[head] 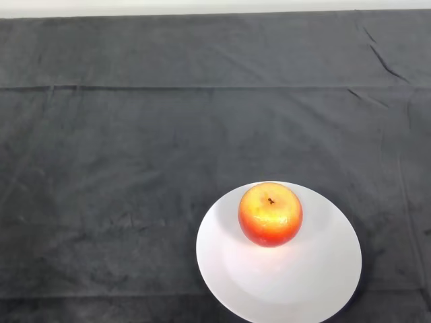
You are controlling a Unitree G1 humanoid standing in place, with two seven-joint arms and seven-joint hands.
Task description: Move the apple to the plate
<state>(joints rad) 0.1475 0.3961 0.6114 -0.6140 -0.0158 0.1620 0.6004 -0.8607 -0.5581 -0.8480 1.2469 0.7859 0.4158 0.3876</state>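
- Table under dark cloth (121, 148) fills the view; cloth wrinkled in places, with a crease line running across the far part and another near the front edge.
- White plate (296, 282) sits at lower right of centre, round, shallow, smooth; its near rim is cut off by the bottom edge of the view.
- Apple (270, 214) rests on the plate, in the far-left part of it, upright with stem pit facing up. Red-orange skin, yellow patch on top.
- Task judged from this layout: apple already on the plate, so the move looks done.
- Handling, as a judgement: apple is firm, rounded, moderately heavy for its size, and its glossy skin is likely slippery. It could roll on the smooth plate if nudged. Best hold would be around the widest middle band, thumb opposite fingers; squeezing hard could bruise it.
- Hand: no part of the robot shows, so how open it is or what it holds cannot be told, and the apple's position relative to it cannot be given.
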